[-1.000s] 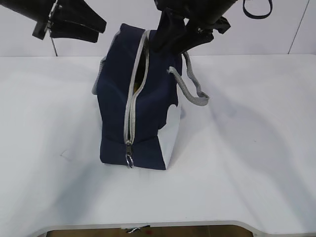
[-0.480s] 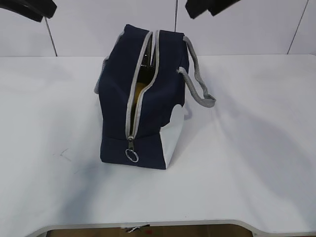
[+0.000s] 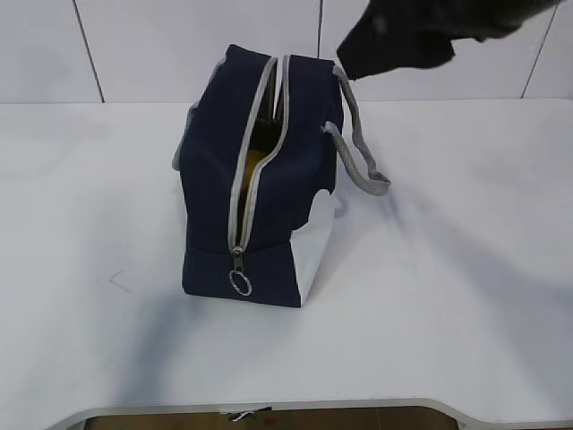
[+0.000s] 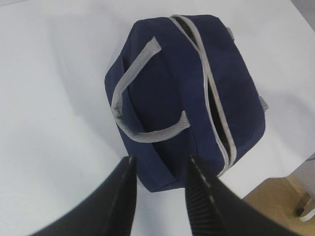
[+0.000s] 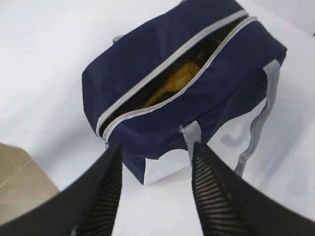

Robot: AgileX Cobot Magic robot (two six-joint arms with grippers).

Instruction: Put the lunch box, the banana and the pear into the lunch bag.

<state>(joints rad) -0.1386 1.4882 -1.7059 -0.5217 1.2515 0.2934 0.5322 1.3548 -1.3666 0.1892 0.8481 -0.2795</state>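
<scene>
- White table [image 3: 430, 313], bare all round; tiled wall [image 3: 161, 45] at the back.
- Nearest: metal ring pull [image 3: 239, 283] hangs at the bottom end of the grey zipper [image 3: 242, 193], low on the front face of the lunch bag [image 3: 210, 179].
- Lunch bag stands upright mid-table, navy with a white lower panel [image 3: 313, 242]; zipper gapes along the top.
- Yellow item [image 5: 179, 78] visible inside through the gap; banana or pear, can't tell. Lunch box not visible.
- Grey handle [image 3: 358, 161] droops off the right side.
- Right gripper [image 5: 155, 167] above the bag, fingers spread, holding nothing; blurred dark mass top right in exterior view.
- Left gripper [image 4: 160, 172] also spread and empty, off the bag's handle side.
</scene>
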